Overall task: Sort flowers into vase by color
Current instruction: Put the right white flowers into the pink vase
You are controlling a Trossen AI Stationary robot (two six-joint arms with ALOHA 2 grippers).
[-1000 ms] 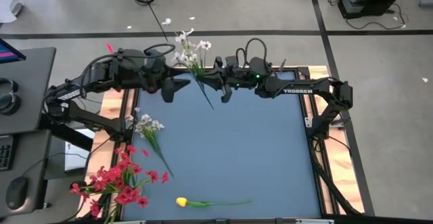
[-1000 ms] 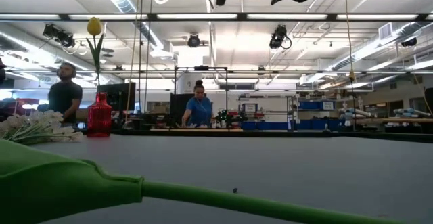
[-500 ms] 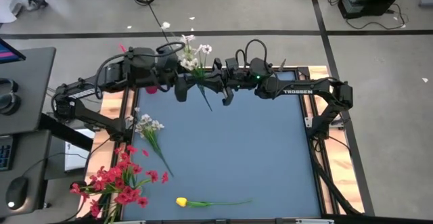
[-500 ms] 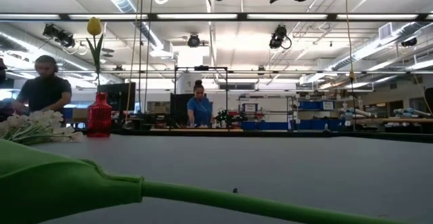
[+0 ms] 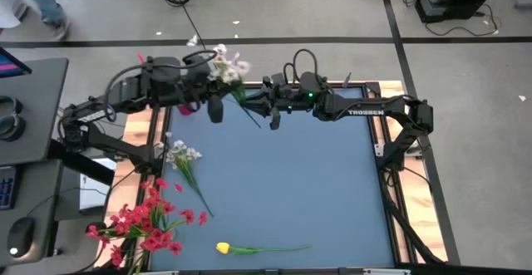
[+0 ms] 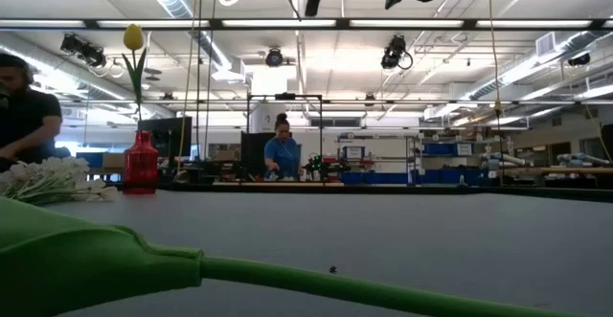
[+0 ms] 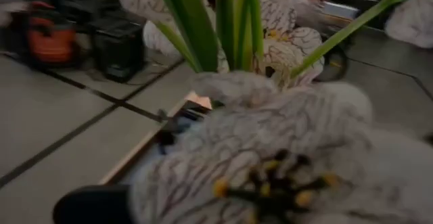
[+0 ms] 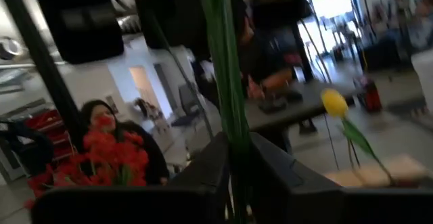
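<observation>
A spray (image 5: pixel 226 69) hangs over the far edge of the table (image 5: pixel 316 192), between the left gripper (image 5: pixel 216 109) and the right gripper (image 5: pixel 264 109). Another spray (image 5: pixel 184 160) lies near the left edge. A bunch (image 5: pixel 145 221) lies at the near left corner. A tulip (image 5: pixel 253 248) lies along the near edge. The vase (image 6: pixel 140 166) stands far back, with a tulip in it.

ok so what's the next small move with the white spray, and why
Probably ease the right end effector open and back it away. The white-blossomed spray with green stems sits with its stem in that end effector, while the left end effector is shut close by the blossoms, so the left arm seems ready to carry it alone.
</observation>
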